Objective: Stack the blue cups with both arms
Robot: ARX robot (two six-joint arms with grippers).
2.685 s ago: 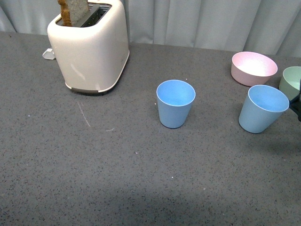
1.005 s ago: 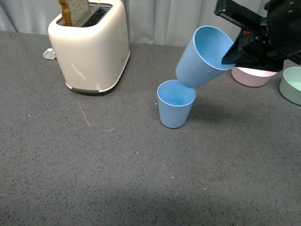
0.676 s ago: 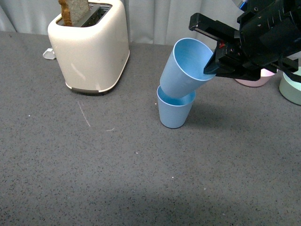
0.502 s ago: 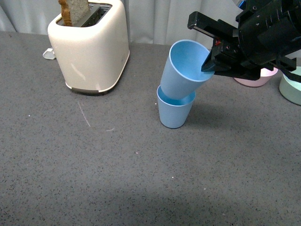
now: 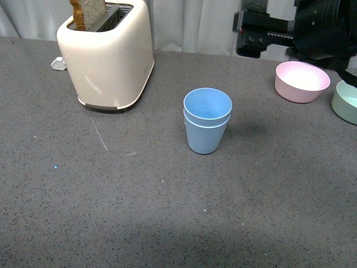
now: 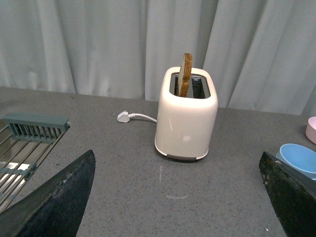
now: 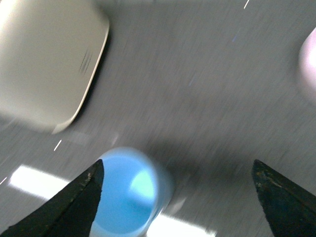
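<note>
The two light-blue tapered plastic tumblers [image 5: 207, 120] stand nested, one inside the other, upright on the dark grey speckled countertop [image 5: 139, 212], near the middle of the front view. From that stack, the cream two-slot toaster [image 5: 107, 56] with a slice of brown toast [image 5: 86, 12] poking out sits at about ten o'clock, well apart. A pink round bowl [image 5: 301, 81] lies at roughly two o'clock, and a pale green bowl [image 5: 347, 102] shows at three o'clock, cut by the frame edge.

The bulky black right gripper [image 5: 262, 34] hangs above the counter at about one o'clock from the stack, clear of the cups; its wrist view, though blurred, shows both fingers spread wide with nothing between them. The left gripper's [image 6: 177, 197] fingers also stand wide apart and empty, with the toaster seen between them and a white plug [image 6: 123, 117] beside it.
</note>
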